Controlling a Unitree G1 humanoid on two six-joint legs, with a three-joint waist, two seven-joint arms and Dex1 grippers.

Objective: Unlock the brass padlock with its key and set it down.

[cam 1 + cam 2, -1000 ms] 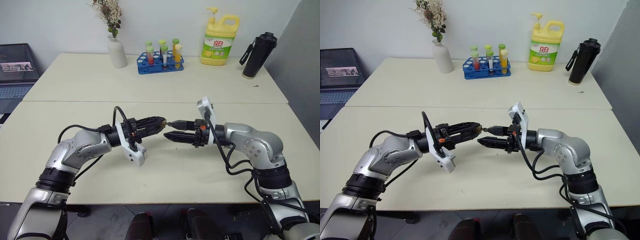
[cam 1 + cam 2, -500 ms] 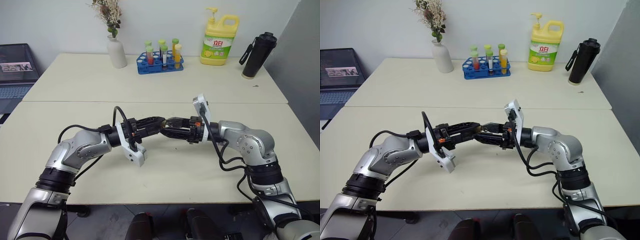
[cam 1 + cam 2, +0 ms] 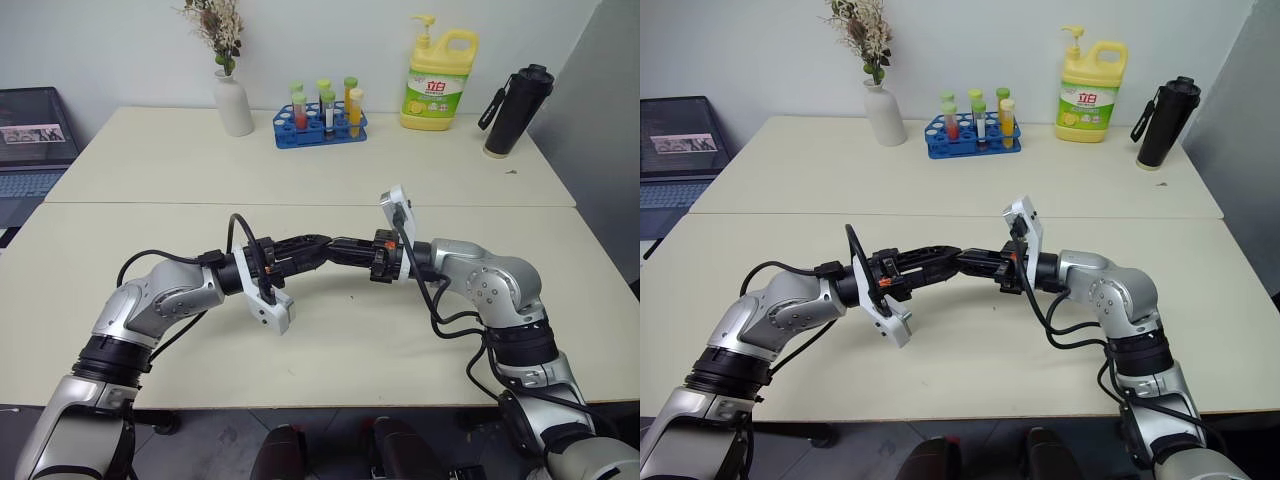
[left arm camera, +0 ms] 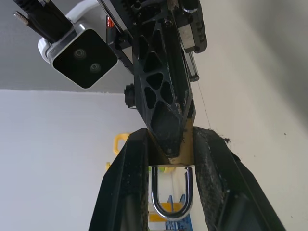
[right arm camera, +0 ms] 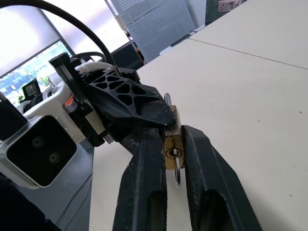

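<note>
brass padlock: smooth golden body, thin silver U shackle, pinched mid-air by left gripper | key: silvery sliver in keyhole, pinched by right gripper | detergent bottle: yellow plastic, label unreadable

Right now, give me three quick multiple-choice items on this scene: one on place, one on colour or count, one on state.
1. Where is the padlock?
A. lying on the table
B. held above the table between both grippers
C. in the tube rack

2. What colour is the soap bottle?
A. yellow
B. red
C. white

3. How is the padlock's shackle?
A. removed
C. swung open
B. seated in the body at both ends

Answers: 1 B, the left gripper pinches it and the right gripper pinches its key. 2 A, yellow body. 3 B, both legs enter the body.
</note>
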